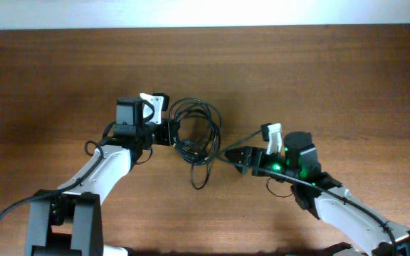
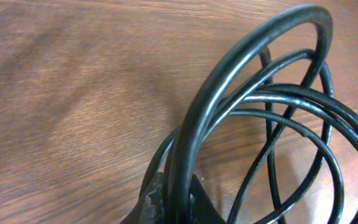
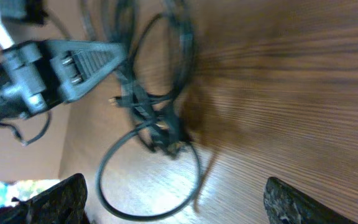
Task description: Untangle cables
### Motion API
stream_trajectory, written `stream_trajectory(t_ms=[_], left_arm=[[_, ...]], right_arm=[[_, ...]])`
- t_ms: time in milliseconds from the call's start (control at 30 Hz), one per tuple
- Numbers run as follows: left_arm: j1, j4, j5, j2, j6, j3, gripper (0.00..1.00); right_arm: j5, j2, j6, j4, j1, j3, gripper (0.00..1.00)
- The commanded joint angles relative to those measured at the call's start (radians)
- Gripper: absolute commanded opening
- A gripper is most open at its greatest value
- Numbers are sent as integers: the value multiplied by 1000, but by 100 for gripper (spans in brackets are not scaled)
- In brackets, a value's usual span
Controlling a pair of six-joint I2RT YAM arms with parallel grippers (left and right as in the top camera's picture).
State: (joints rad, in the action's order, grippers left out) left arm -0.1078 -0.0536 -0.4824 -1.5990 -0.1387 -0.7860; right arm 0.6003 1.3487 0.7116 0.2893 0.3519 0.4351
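2 wrist views differ: left claw (image 1: 172, 132) clamps the cables (image 1: 189, 151), right claw (image 1: 232, 158) gapes wide, empty.

Counted one table (image 1: 347, 71), one cable bundle (image 1: 188, 149); cords inside couldn't be counted. Two grippers: left gripper (image 1: 172, 134) at bundle's 9 o'clock, right gripper (image 1: 233, 158) at 4 o'clock.

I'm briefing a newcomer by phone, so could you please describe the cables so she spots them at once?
Over the brown wooden table, look at the middle, between the left gripper and the right gripper. The cables hang there as one tangle of thin black loops; unlike the thicker robot wires, they hang coiled from the left gripper.
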Motion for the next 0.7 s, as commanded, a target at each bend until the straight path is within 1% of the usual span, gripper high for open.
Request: stream_trajectory(t_ms=[0,67,100,167,333,667], left_arm=[[7,19,-242,-3,157,0,0],[7,33,-413,-3,249,0,0],[6,42,-485,-3,274,0,0],[6,46,-551,-3,277,0,0],[6,46,-554,-3,276,0,0],[6,46,-554,-3,276,0,0]], right_arm=[[28,6,0,-41,-59,8,90],[36,6,-1,-53,-66,8,90],[36,6,-2,-55,-65,8,90],[43,6,-24,-55,-64,8,90],[46,6,-24,-64,-64,8,91],[119,6,-27,-61,-63,8,93]])
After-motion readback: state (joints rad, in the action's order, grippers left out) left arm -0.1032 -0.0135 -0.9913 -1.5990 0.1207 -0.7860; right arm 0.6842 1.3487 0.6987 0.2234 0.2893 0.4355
